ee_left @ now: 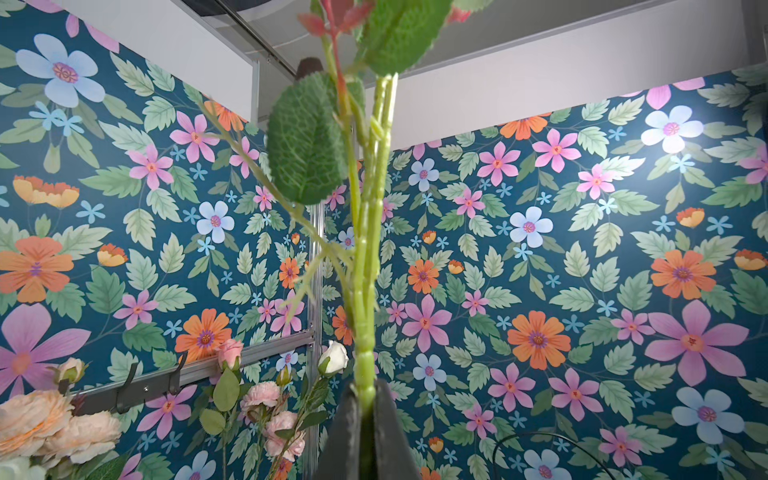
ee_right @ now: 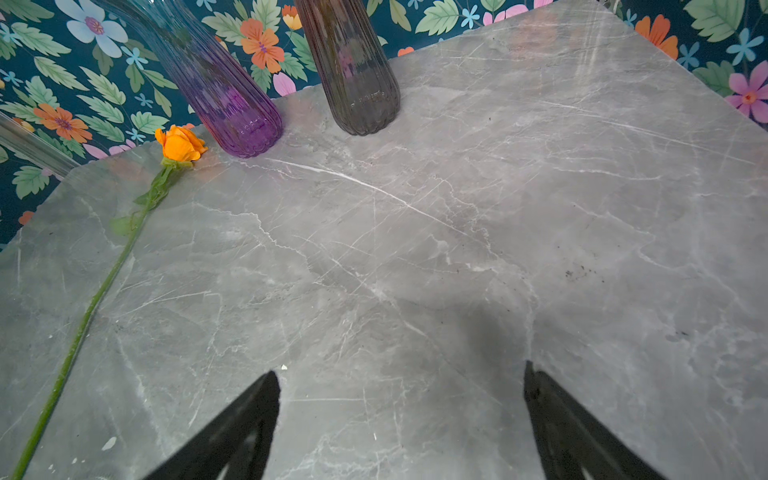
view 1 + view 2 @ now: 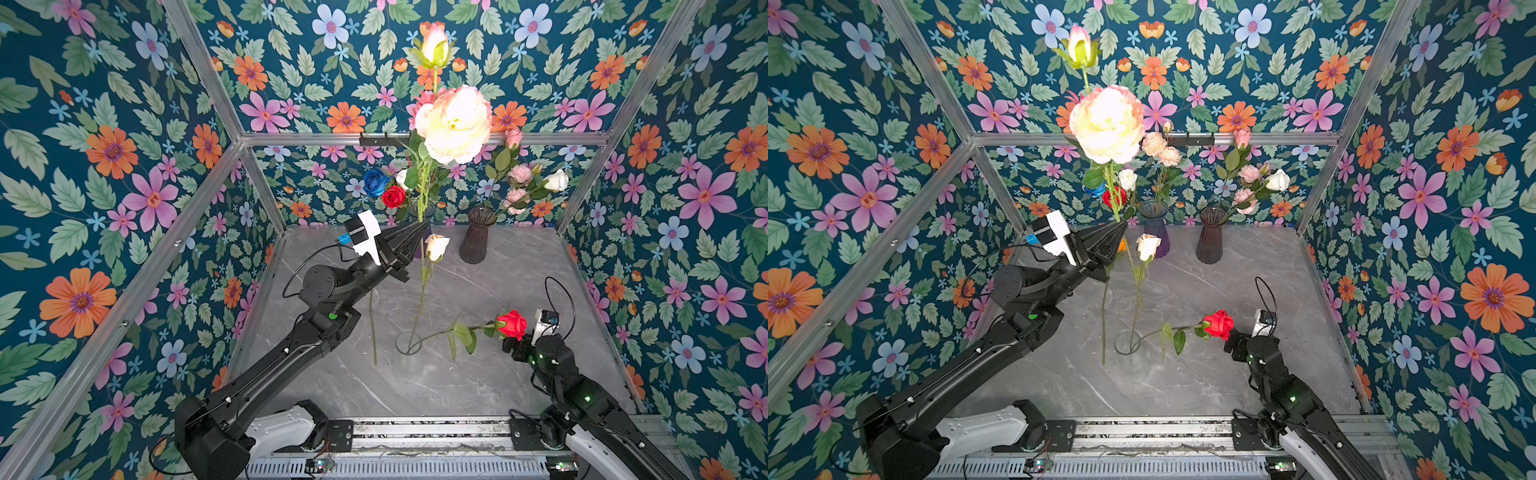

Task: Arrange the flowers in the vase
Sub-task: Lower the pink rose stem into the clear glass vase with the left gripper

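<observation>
At the back of the grey bench (image 3: 519,291), near 12 o'clock, stand a purple vase (image 3: 1154,226) and, to its right, a dark vase (image 3: 477,241). Both have flowers (image 3: 520,174) in them.

The left end effector (image 3: 423,227) is pressed together, pinching green stems (image 1: 365,332). The right end effector (image 2: 401,370) is spread wide above the bench, holding nothing.

An orange rose (image 2: 180,143) lies flat at about 11 o'clock, its head just beside the purple vase. The pinched stems carry a big cream peony (image 3: 453,124) and a small bud (image 3: 434,43), up high. The orange rose's stem lies just left of a clear vase (image 3: 409,353) near 6 o'clock. A white rose (image 3: 436,246) stands in that vase. A red rose (image 3: 511,324) leans out toward 3 o'clock.
</observation>
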You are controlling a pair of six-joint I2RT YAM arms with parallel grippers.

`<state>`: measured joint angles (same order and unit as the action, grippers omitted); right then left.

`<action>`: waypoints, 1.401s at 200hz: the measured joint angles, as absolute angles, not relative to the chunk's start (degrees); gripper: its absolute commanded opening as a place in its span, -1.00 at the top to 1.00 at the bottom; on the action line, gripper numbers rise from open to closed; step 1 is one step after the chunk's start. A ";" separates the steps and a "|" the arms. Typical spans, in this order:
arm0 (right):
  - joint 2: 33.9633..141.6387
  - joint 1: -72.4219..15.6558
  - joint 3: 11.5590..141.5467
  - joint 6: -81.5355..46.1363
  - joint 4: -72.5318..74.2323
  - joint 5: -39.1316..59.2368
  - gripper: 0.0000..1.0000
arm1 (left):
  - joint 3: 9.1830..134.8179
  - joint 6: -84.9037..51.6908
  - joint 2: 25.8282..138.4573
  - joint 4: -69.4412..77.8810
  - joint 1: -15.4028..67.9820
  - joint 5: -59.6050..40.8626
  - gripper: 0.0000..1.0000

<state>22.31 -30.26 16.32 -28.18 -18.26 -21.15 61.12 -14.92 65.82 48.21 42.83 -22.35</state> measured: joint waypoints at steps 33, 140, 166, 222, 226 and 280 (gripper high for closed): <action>22.31 -30.26 16.32 -28.16 -18.24 -21.15 -0.86 | 61.82 -13.17 64.07 46.17 43.99 -22.39 1.00; 22.31 -30.26 16.23 -28.01 -18.22 -20.97 -0.86 | 66.13 -8.62 59.13 23.11 45.82 -15.16 1.00; 22.35 -30.26 16.21 -27.99 -18.20 -20.95 -0.86 | 65.10 -10.37 58.87 22.13 45.87 -15.11 1.00; 22.48 -30.26 16.21 -27.81 -18.20 -20.53 -0.86 | 61.32 -13.63 58.17 22.35 46.04 -15.68 1.00; 22.48 -30.26 16.21 -27.81 -18.20 -20.53 -0.86 | 61.19 -13.80 58.15 22.52 46.04 -15.84 1.00; 22.39 -30.26 16.21 -27.79 -18.20 -20.43 -0.86 | 52.75 -15.99 56.25 26.94 46.15 -17.06 1.00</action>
